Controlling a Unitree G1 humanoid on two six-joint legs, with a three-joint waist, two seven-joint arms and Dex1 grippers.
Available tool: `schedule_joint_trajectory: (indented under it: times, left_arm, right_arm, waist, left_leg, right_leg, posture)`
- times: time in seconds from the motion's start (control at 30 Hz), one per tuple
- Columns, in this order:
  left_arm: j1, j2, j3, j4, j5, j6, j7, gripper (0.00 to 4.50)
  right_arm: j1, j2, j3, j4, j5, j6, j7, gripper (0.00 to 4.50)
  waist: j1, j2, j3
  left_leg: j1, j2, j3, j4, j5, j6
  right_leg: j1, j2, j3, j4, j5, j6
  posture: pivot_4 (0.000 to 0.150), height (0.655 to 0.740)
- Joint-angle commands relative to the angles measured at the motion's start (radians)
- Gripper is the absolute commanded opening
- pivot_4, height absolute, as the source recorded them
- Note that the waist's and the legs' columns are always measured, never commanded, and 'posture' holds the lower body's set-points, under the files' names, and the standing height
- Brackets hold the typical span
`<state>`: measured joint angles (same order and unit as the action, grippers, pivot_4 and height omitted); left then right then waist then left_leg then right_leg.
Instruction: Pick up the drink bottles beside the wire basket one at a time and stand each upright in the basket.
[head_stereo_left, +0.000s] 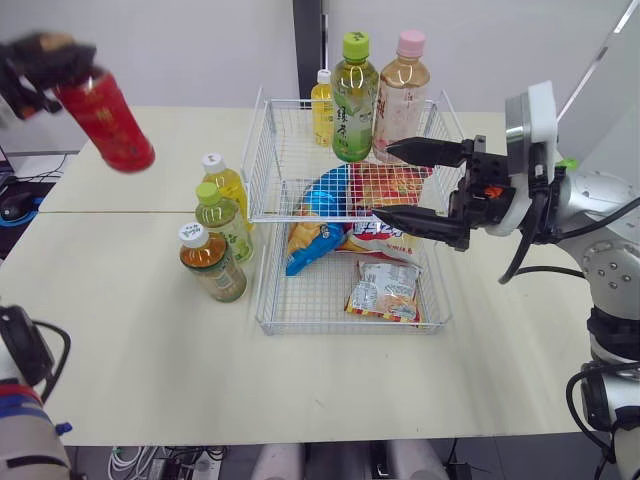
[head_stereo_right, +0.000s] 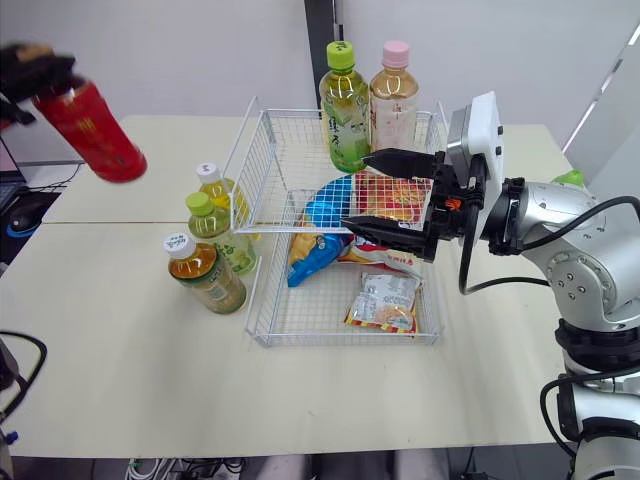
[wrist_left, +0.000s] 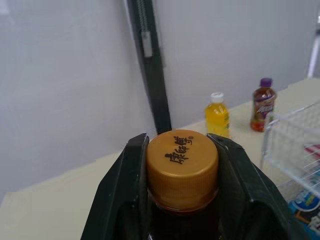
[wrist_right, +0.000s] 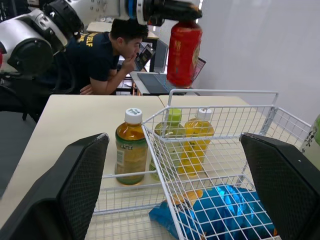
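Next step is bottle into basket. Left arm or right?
Left. The left gripper holds the red bottle by the cap, in the air. The right gripper is open and empty over the basket.

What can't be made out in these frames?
Red bottle: label blurred, head views; body cut off by frame edge, left wrist view.
Red snack pack: partly behind right end effector, head views.
Rear yellow bottle: half behind green-capped bottle, left eye view.
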<state>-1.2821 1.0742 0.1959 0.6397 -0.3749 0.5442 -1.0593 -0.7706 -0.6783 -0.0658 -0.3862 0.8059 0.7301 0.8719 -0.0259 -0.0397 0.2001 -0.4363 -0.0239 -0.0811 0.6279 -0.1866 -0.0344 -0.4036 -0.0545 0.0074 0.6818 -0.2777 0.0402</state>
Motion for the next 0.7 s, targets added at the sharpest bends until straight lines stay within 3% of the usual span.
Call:
schedule_joint_trajectory:
  times: [0.03, 0.13, 0.3, 0.53, 0.7]
  left_arm:
    - [-0.296, -0.043, -0.03, 0.095, -0.021, 0.074, -0.081, 1.38]
    - [-0.491, -0.108, -0.062, 0.225, 0.008, 0.083, -0.122, 1.38]
    - [-0.614, -0.219, -0.112, 0.395, 0.087, -0.044, -0.172, 1.38]
    - [-0.624, -0.348, -0.117, 0.528, 0.155, -0.167, -0.191, 1.38]
    - [-0.576, -0.386, -0.127, 0.561, 0.209, -0.237, -0.196, 1.38]
  right_arm:
    - [-0.037, -0.011, -0.047, -0.01, 0.016, -0.01, -0.011, 4.5]
    - [-0.043, -0.009, -0.054, -0.015, 0.019, -0.006, -0.028, 4.5]
    - [-0.032, -0.005, -0.061, -0.044, 0.026, 0.002, -0.061, 4.5]
    - [0.003, -0.024, -0.094, -0.107, 0.05, 0.029, -0.123, 4.5]
    - [0.029, -0.046, -0.104, -0.135, 0.056, 0.04, -0.146, 4.5]
  waist:
    - [-0.001, -0.001, 0.001]
    - [-0.006, -0.003, 0.002]
    - [-0.02, 0.001, 0.003]
    - [-0.029, 0.001, 0.004]
    - [-0.029, 0.001, 0.005]
  left_leg:
    - [0.0, 0.0, 0.0, 0.0, 0.0, 0.0]
    - [-0.001, 0.0, 0.0, 0.001, 0.0, 0.0]
    - [0.001, 0.001, 0.003, -0.002, 0.0, 0.0]
    - [0.0, 0.001, 0.004, -0.001, 0.0, 0.001]
    - [-0.002, 0.0, 0.005, -0.001, 0.0, 0.001]
  right_leg:
    - [0.0, 0.0, 0.0, 0.0, 0.0, 0.0]
    - [-0.001, 0.001, -0.001, -0.001, -0.003, 0.005]
    - [-0.001, 0.0, 0.004, 0.0, -0.001, 0.002]
    - [-0.003, 0.001, 0.004, 0.001, -0.001, 0.002]
    - [-0.004, 0.0, 0.005, 0.0, -0.001, 0.002]
  posture:
    - [0.15, 0.74]
    - [0.15, 0.74]
    - [0.15, 0.74]
    - [0.15, 0.74]
    - [0.15, 0.74]
